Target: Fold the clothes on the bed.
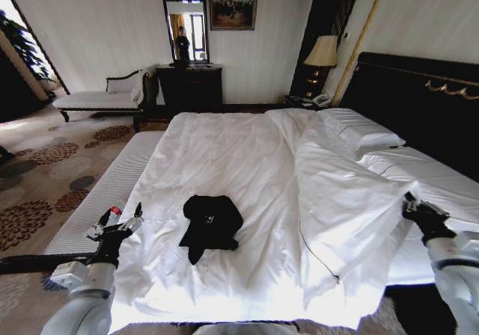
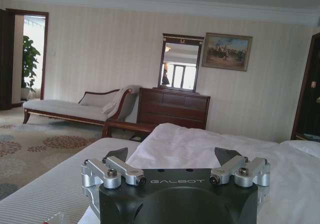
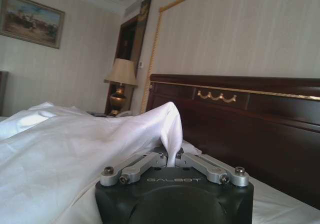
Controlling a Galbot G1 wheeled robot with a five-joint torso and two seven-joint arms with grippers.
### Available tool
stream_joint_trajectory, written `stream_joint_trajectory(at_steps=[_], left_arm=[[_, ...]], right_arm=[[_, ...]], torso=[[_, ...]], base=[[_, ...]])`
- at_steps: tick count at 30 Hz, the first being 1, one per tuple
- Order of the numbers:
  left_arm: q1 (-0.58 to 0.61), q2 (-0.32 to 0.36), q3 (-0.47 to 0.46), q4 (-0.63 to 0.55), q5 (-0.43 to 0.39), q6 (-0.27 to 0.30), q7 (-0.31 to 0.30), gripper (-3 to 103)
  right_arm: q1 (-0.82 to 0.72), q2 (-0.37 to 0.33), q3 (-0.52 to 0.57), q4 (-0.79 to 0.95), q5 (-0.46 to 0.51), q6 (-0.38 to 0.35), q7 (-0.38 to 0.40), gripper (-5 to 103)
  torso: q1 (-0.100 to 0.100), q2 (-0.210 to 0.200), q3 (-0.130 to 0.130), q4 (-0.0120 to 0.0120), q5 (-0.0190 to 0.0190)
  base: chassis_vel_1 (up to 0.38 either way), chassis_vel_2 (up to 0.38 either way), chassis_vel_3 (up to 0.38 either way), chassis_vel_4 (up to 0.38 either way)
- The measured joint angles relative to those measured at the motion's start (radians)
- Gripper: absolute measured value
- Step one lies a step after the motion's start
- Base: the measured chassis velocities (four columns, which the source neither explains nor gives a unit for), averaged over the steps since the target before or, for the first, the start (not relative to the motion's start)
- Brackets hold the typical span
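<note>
From my seat, the right gripper's (image 3: 171, 160) fingertips are buried in a pinched fold of the white duvet (image 3: 75, 149), so I can't see them. The black T-shirt (image 1: 211, 224), ahead of the left gripper (image 1: 123, 217), lies bunched; its small white print is visible.

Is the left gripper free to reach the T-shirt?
Probably yes: the left gripper is open, holds nothing, and bare duvet lies between it and the T-shirt.
</note>
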Motion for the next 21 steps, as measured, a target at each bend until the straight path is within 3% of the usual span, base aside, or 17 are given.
stream_joint_trajectory(at_steps=[10,21], left_arm=[[-0.007,-0.011,0.013,0.01,0.01,0.002,-0.002,99],[0.021,-0.013,0.001,0.007,0.011,-0.004,0.005,99]], right_arm=[[0.016,0.019,0.133,-0.244,-0.057,0.065,-0.011,1],[0.075,-0.089,0.145,-0.554,-0.025,0.202,-0.004,1]], torso=[[0.0,0.0,0.0,-0.0001,0.0],[0.0,0.0,0.0,0.0004,0.0003]], base=[[0.0,0.0,0.0,0.0],[0.0,0.0,0.0,0.0]])
